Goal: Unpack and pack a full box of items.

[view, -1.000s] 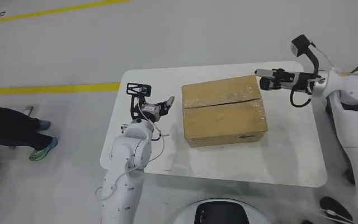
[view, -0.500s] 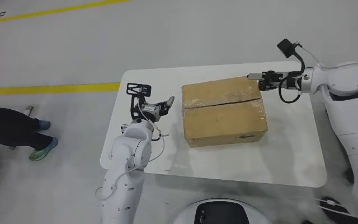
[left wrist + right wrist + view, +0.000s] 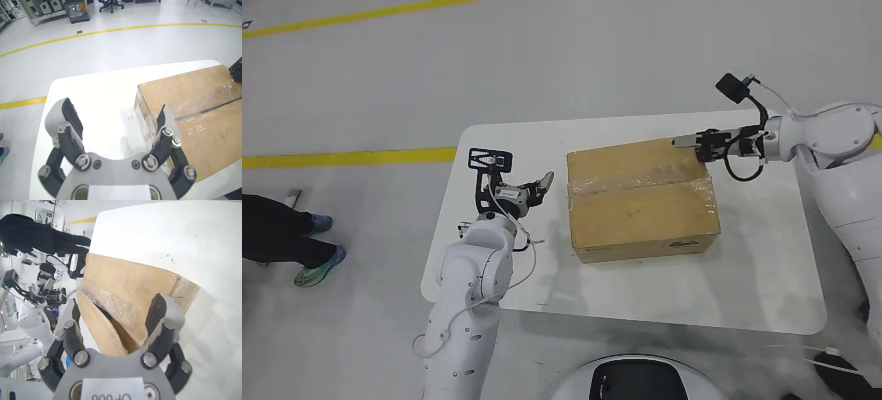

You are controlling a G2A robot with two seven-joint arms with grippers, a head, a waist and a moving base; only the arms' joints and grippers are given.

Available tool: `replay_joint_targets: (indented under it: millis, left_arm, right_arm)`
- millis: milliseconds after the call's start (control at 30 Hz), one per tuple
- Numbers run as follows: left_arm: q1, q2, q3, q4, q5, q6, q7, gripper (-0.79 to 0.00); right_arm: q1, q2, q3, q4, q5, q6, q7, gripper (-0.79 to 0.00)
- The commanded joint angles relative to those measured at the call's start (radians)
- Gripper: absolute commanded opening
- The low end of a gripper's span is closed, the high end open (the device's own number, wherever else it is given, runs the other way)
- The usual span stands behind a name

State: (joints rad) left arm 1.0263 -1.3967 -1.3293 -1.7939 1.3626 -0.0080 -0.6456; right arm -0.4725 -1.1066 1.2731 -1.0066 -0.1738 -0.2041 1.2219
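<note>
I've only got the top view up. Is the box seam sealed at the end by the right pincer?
Observer: No. In the right wrist view the box flaps are parted there, with a dark gap under crinkled clear tape.
Operator: Is that pincer holding anything?
Observer: No. The right pincer is open, its pads spread wide at that end of the box.
Operator: Anything on the end wall facing the left pincer?
Observer: A white label is stuck there. The left pincer is open beside it, over bare table.
</note>
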Motion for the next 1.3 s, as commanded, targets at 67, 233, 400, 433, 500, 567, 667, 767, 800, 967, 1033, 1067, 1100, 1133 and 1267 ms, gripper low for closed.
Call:
replay_joint_targets:
  millis: [67, 233, 400, 433, 500, 567, 667, 767, 800, 967, 1033, 1067, 1100, 1133, 1267]
  left_arm:
    - [0.0, 0.0, 0.0, 0.0, 0.0, 0.0, 0.0, 0.0]
    - [0.0, 0.0, 0.0, 0.0, 0.0, 0.0, 0.0, 0.0]
    - [0.0, 0.0, 0.0, 0.0, 0.0, 0.0, 0.0, 0.0]
    - [0.0, 0.0, 0.0, 0.0, 0.0, 0.0, 0.0, 0.0]
    - [0.0, 0.0, 0.0, 0.0, 0.0, 0.0, 0.0, 0.0]
    - [0.0, 0.0, 0.0, 0.0, 0.0, 0.0, 0.0, 0.0]
    - [0.0, 0.0, 0.0, 0.0, 0.0, 0.0, 0.0, 0.0]
    - [0.0, 0.0, 0.0, 0.0, 0.0, 0.0, 0.0, 0.0]
    - [0.0, 0.0, 0.0, 0.0, 0.0, 0.0, 0.0, 0.0]
    - [0.0, 0.0, 0.0, 0.0, 0.0, 0.0, 0.0, 0.0]
    - [0.0, 0.0, 0.0, 0.0, 0.0, 0.0, 0.0, 0.0]
    - [0.0, 0.0, 0.0, 0.0, 0.0, 0.0, 0.0, 0.0]
    - [0.0, 0.0, 0.0, 0.0, 0.0, 0.0, 0.0, 0.0]
    - [0.0, 0.0, 0.0, 0.0, 0.0, 0.0, 0.0, 0.0]
    - [0.0, 0.0, 0.0, 0.0, 0.0, 0.0, 0.0, 0.0]
  right_arm:
    - [0.01, -0.004, -0.034, 0.004, 0.004, -0.013, 0.013, -0.062]
    - [0.019, -0.006, -0.059, 0.016, 0.017, -0.02, 0.019, -0.234]
    - [0.032, -0.006, -0.077, 0.03, 0.015, -0.027, 0.024, -0.422]
    - [0.034, -0.005, -0.079, 0.032, 0.014, -0.028, 0.024, -0.428]
    - [0.037, -0.003, -0.083, 0.036, 0.006, -0.03, 0.023, -0.446]
    - [0.038, -0.001, -0.088, 0.039, 0.001, -0.033, 0.028, -0.493]
    - [0.04, 0.001, -0.095, 0.042, -0.005, -0.035, 0.028, -0.674]
    - [0.044, 0.002, -0.104, 0.045, -0.012, -0.036, 0.029, -0.785]
    - [0.044, 0.002, -0.106, 0.046, -0.009, -0.038, 0.028, -0.785]
    - [0.055, -0.007, -0.133, 0.05, 0.046, -0.066, 0.032, -0.785]
    - [0.061, -0.011, -0.143, 0.047, 0.075, -0.074, 0.04, -0.785]
    - [0.064, -0.014, -0.147, 0.042, 0.105, -0.077, 0.05, -0.785]
    - [0.066, -0.015, -0.149, 0.04, 0.115, -0.078, 0.056, -0.785]
    - [0.07, -0.015, -0.149, 0.036, 0.127, -0.078, 0.062, -0.785]
    - [0.079, -0.008, -0.136, 0.021, 0.157, -0.067, 0.096, -0.785]
